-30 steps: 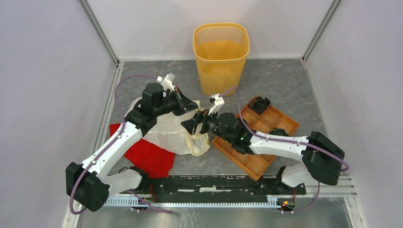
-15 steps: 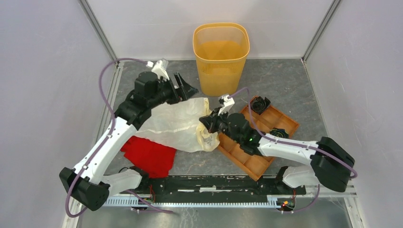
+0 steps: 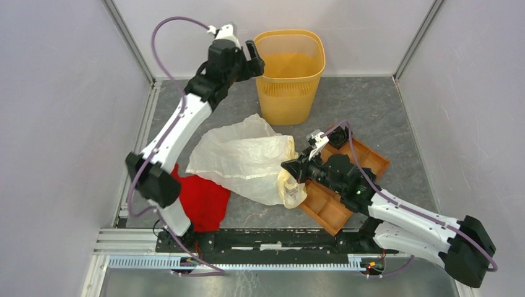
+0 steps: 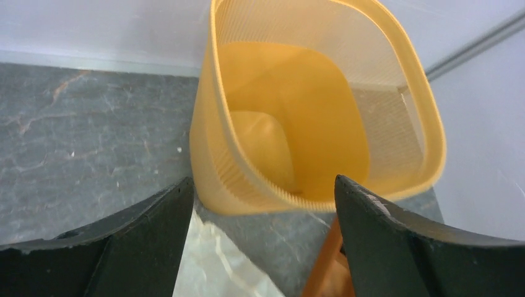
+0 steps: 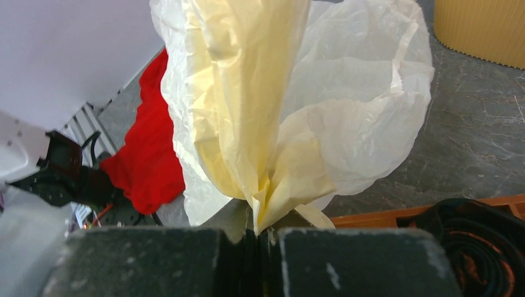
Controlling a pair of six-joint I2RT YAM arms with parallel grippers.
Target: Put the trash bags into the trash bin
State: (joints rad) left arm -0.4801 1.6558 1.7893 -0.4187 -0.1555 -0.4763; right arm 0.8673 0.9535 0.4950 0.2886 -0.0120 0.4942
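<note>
The cream-white trash bag (image 3: 244, 158) lies crumpled on the grey floor between the arms. My right gripper (image 3: 292, 168) is shut on its right end; in the right wrist view the bag (image 5: 278, 111) bunches into the closed jaws of that gripper (image 5: 260, 238). The orange-yellow trash bin (image 3: 288, 74) stands upright at the back. My left gripper (image 3: 254, 59) hangs open beside the bin's left rim, holding nothing. In the left wrist view the trash bin (image 4: 309, 124) fills the space ahead of the left gripper (image 4: 263, 182), and a corner of the bag (image 4: 210, 263) shows below.
A red cloth (image 3: 201, 198) lies under the bag's near-left edge. An orange-brown compartment tray (image 3: 328, 204) with black parts (image 3: 338, 135) sits under the right arm, right of the bag. Grey walls enclose the floor on three sides.
My left gripper let go of the bag, opened and swung up and back to the bin's rim. My right gripper shut on the bag and drew it rightward and nearer.
</note>
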